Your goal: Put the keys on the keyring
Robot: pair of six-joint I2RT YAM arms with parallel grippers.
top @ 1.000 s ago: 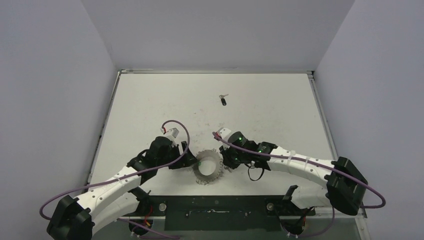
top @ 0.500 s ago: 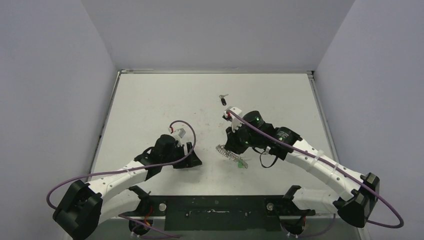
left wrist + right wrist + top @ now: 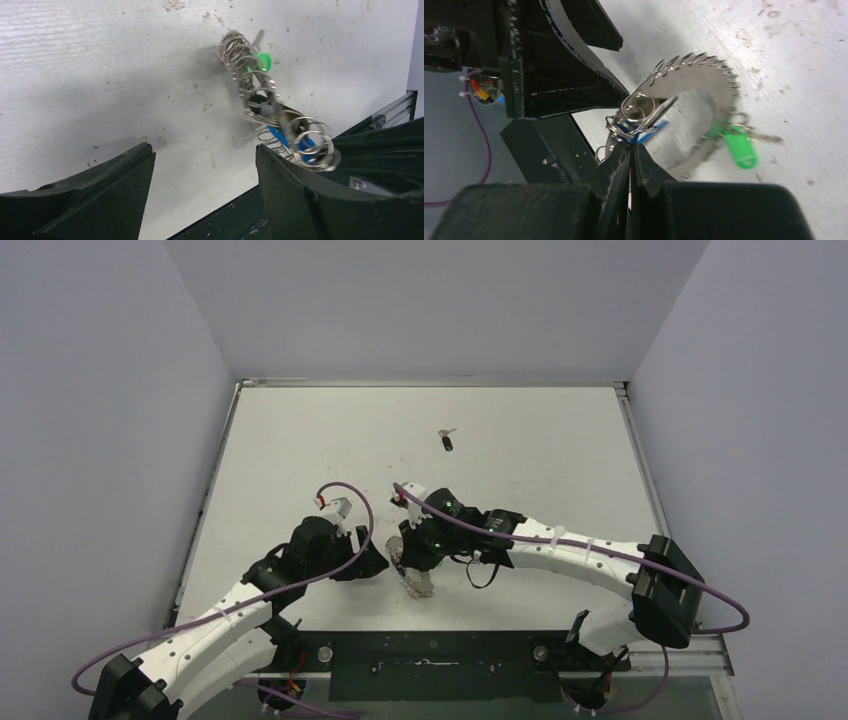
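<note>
The keyring (image 3: 412,568) is a looped silver ring, held tilted on edge just above the table near its front. My right gripper (image 3: 416,552) is shut on the ring's rim; in the right wrist view its jaws (image 3: 630,146) pinch the loops of the keyring (image 3: 704,75). A green-headed key (image 3: 740,145) and a blue-headed key (image 3: 650,131) hang on the ring. My left gripper (image 3: 378,562) stands open just left of the ring. The left wrist view shows the keyring (image 3: 260,95) beyond the right fingertip of the gripper (image 3: 205,150), with nothing between the fingers. The black-headed keys (image 3: 446,440) lie far back on the table.
A black rail (image 3: 430,660) runs along the table's near edge, just in front of both grippers. Raised rims border the white table (image 3: 300,440) at left, right and back. Purple cables loop off both wrists.
The right gripper lifted the ring off the table, swung it right, then carried it back left to the left gripper. The left arm moved a little right, then drew back left, staying open.
</note>
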